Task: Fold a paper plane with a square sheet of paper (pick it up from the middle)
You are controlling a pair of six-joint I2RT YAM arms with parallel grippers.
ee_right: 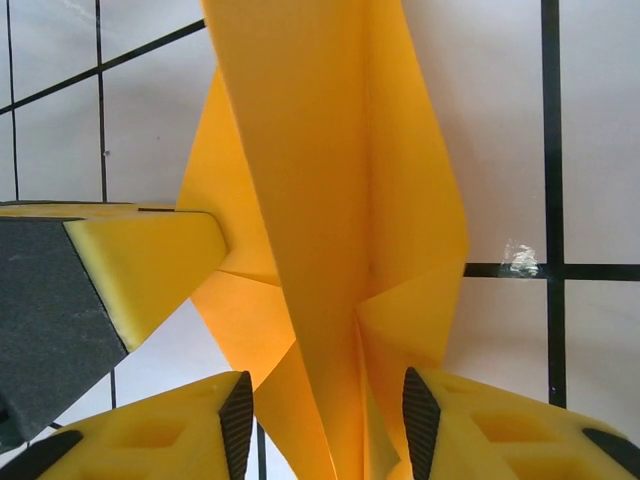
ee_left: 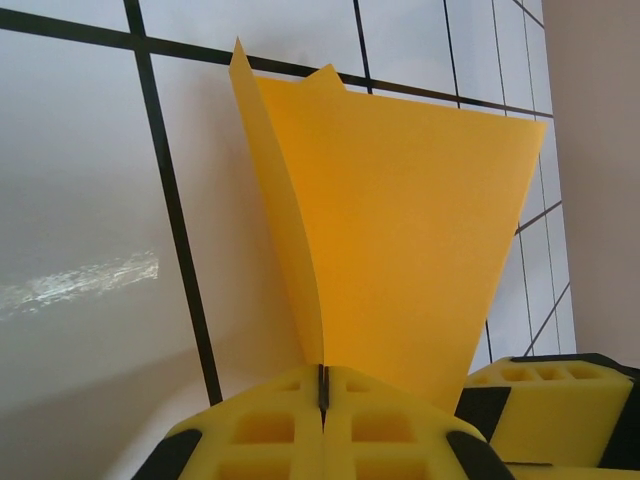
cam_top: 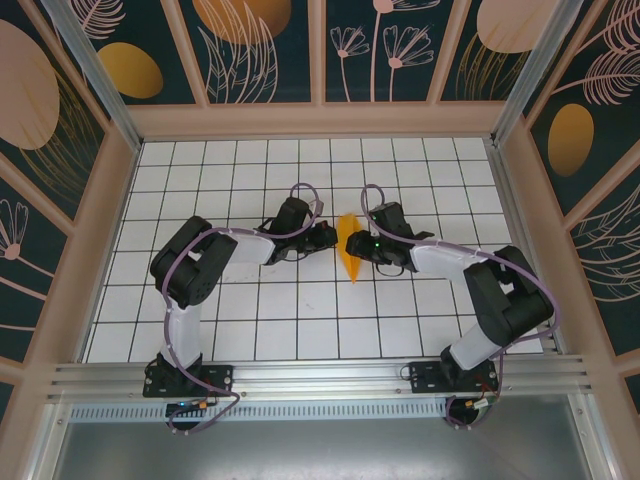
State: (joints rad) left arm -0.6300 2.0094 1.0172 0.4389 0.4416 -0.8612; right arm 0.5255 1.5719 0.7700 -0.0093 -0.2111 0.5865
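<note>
left gripper [ee_left: 322, 400] is clamped shut on the paper [ee_left: 400, 230], pinching its folded edge so the sheet stands up off the tabletop [ee_left: 80, 200]. right gripper [ee_right: 328, 425] has its jaws apart on either side of the paper's long middle fold. bare tabletop shows in the gap on one side, so it reads as not yet gripping. from above, the paper hangs over mid-tabletop between the two grippers, a narrow orange sliver.

the task looks well along. the sheet is not flat and square but a creased, layered, tapering shape, with diagonal flaps turned in and a centre fold made. what seems left is folding down the wings, pressing the creases and setting it down.

count: one paper, two grippers, two arms.
</note>
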